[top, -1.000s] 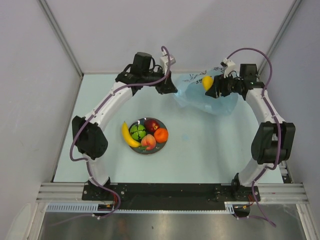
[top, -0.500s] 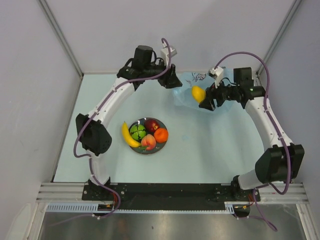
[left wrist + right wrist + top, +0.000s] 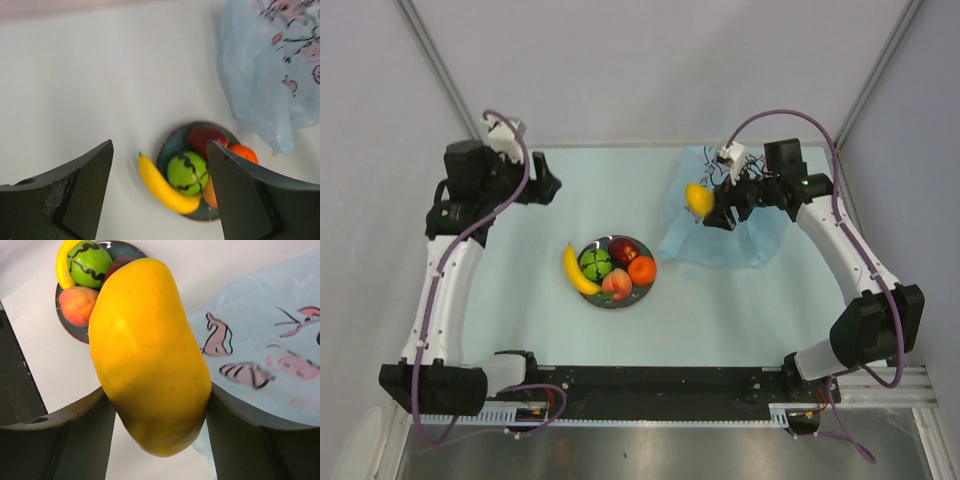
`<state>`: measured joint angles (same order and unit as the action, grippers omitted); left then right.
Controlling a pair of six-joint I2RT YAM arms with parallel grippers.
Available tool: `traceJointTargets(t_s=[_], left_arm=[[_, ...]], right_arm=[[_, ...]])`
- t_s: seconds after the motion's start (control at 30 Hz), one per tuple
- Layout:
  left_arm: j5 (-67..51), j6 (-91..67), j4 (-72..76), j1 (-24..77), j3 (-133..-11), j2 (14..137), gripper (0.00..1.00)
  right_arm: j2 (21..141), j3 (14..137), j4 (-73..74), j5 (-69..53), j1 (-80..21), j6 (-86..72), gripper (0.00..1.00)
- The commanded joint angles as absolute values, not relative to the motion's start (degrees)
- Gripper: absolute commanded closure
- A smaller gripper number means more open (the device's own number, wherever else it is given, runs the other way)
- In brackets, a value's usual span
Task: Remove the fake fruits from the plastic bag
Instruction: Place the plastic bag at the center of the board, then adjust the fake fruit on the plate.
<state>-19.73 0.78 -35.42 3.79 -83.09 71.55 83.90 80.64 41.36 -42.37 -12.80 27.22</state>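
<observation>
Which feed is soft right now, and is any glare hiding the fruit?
Left wrist view: blurred throughout, with the plate and the green fruit smeared. Right wrist view: sharp on the mango, which blocks the middle of the frame and shows only a mild sheen. Top external view: evenly lit and crisp, with soft shadows and no glare.
</observation>
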Motion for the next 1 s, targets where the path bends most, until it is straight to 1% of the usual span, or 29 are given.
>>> traceJointTargets(t_s=[0.0, 0.07, 0.17, 0.33, 0.5, 0.63, 0.8, 0.9, 0.93, 0.97], left_arm=[[-24.2, -6.5, -40.8, -5.2, -64.2, 71.3, 0.2], [-27.7, -8.6, -38.7, -6.5, -57.3, 70.9, 0.22], [-32.8, -12.8, -34.8, -7.6, -50.8, 72.0, 0.23], [-37.6, -16.4, -27.3, -9.0, -46.0, 74.3, 0.23], [-39.5, -18.6, -24.3, -9.4, -46.1, 78.0, 0.26], [-37.6, -20.4, -22.9, -9.9, -46.9, 81.0, 0.29], [-37.4, -20.1, -22.1, -10.8, -52.1, 86.7, 0.31], [-39.1, -20.1, -20.9, -11.1, -54.5, 90.6, 0.36], [-40.6, -20.0, -20.6, -11.1, -54.9, 92.1, 0.41], [-41.4, -20.0, -20.4, -11.0, -55.8, 92.7, 0.43]], right_arm=[[86.7, 82.7, 40.3, -40.7, -16.3, 27.1, 0.55], [87.7, 83.7, 40.4, -40.3, -17.7, 27.0, 0.55], [89.4, 85.1, 40.5, -39.8, -18.6, 26.1, 0.55], [90.6, 85.5, 39.5, -38.7, -19.7, 25.0, 0.53], [90.9, 85.4, 40.3, -37.5, -20.5, 25.9, 0.53], [90.9, 85.0, 39.6, -36.5, -20.8, 26.2, 0.51], [91.3, 84.8, 39.6, -35.2, -21.1, 27.1, 0.5], [91.4, 84.6, 39.7, -34.9, -21.1, 27.3, 0.5], [91.5, 84.5, 39.7, -34.7, -21.1, 27.3, 0.5], [91.4, 84.2, 39.6, -34.5, -21.1, 27.3, 0.5]])
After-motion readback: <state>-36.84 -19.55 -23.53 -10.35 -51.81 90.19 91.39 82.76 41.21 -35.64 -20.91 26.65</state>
